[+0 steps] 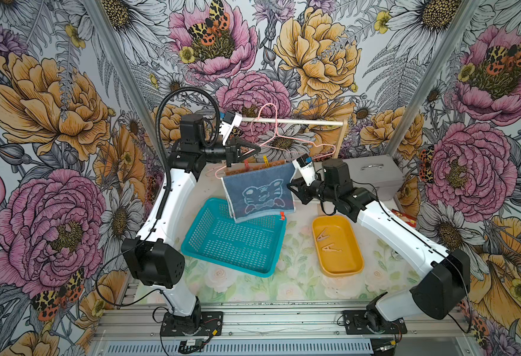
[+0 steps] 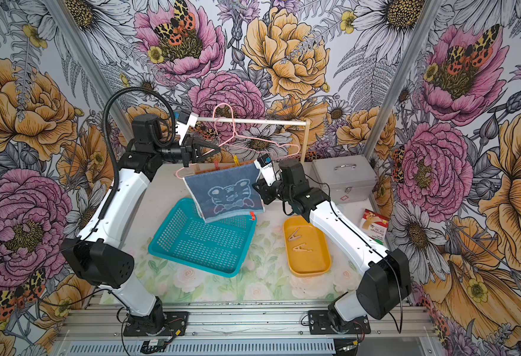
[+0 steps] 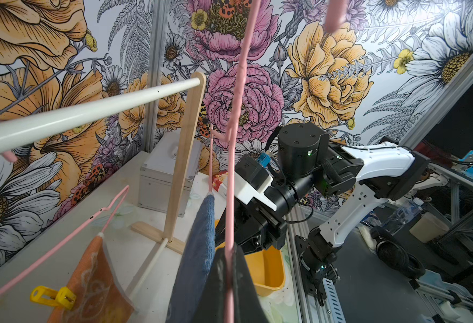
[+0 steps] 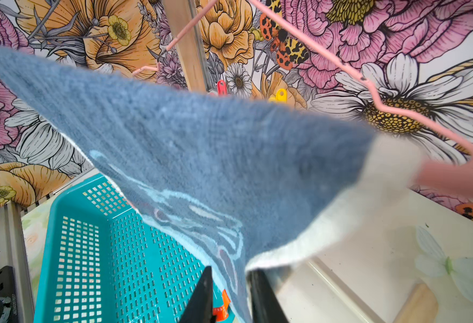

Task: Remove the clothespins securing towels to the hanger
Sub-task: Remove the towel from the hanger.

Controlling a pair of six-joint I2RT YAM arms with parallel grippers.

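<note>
The hanger is clamped by left tool; blue towel is straddled by right tool, jaws parted (a deeper bite is advised).

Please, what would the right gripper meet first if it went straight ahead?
The blue towel: its edge hangs between the open jaws of the right gripper, so contact would probably come at once.

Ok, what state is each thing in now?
Blue towel: unpinned, draped over pink hanger
Orange towel: pinned by red clothespin and yellow clothespin
Wooden clothespins: lying in yellow tray
Teal basket: empty
Left gripper: shut on pink hanger
Right gripper: open, blue towel edge between jaws
</note>
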